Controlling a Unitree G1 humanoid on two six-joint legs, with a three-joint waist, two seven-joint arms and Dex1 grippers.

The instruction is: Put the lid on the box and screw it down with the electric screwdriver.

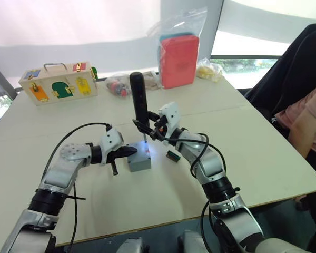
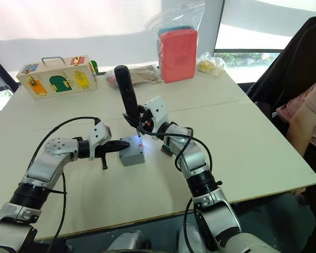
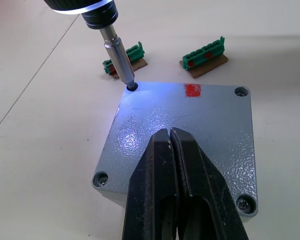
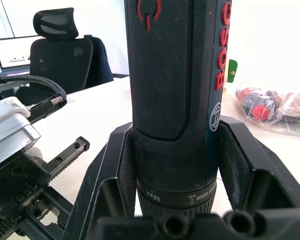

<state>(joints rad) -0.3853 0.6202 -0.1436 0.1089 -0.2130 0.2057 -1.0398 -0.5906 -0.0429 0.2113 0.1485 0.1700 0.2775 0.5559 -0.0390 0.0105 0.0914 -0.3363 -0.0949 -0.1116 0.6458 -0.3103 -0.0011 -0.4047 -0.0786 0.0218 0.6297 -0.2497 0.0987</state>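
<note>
**Lid on, screwing in progress**

Left eye view: box (image 1: 139,159) sits centre frame on the bench (image 1: 263,147), lid (image 1: 138,152) already seated on top. Right pincer (image 1: 150,128) is clamped round the electric screwdriver (image 1: 138,101), held upright, bit down at the lid's far corner, light on. Left pincer (image 1: 127,152) lies over the top of the lid, fingers together, gripping nothing.

Right eye view: same layout, slightly left of centre.

Left wrist view: bit sits in the upper-left corner hole (image 3: 132,86). Other three corners show screw heads; how tight, can't tell.

Right wrist view: screwdriver body fills centre, fingers snug both sides.

Judgement: lid placement done; this corner in hand, possibly the last.
</note>
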